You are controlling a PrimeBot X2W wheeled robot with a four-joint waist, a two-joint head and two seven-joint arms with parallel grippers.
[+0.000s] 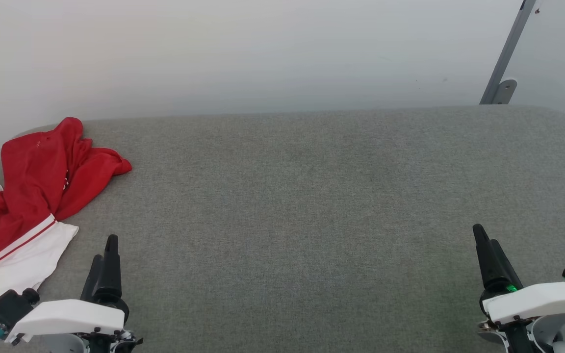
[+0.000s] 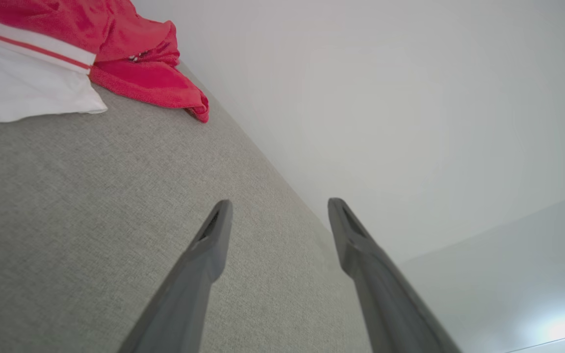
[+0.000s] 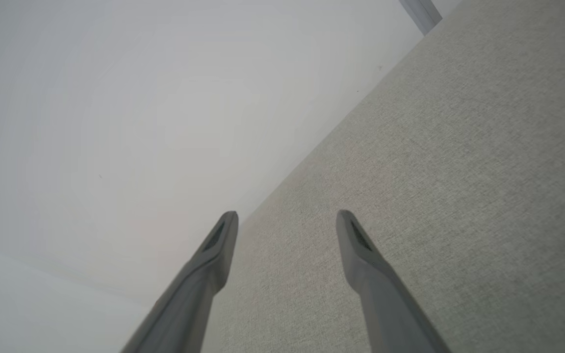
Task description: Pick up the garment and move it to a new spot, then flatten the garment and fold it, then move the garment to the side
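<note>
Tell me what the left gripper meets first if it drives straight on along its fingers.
Likely the grey padded surface near its far edge, else the white wall behind it; depth is unclear. The garment lies to the left of the left gripper, outside that line.

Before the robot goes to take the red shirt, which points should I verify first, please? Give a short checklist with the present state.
1. The left claw is open, holding nothing: ok.
2. The right claw is open, holding nothing: ok.
3. The garment lies apart from both claws, nearer the left one: ok.
4. The garment is flat: not ok, it is bunched.
5. The whole garment is in sight: not ok, the head view's left edge cuts it.
6. The grey surface has a bare stretch for the new spot: ok.
</note>
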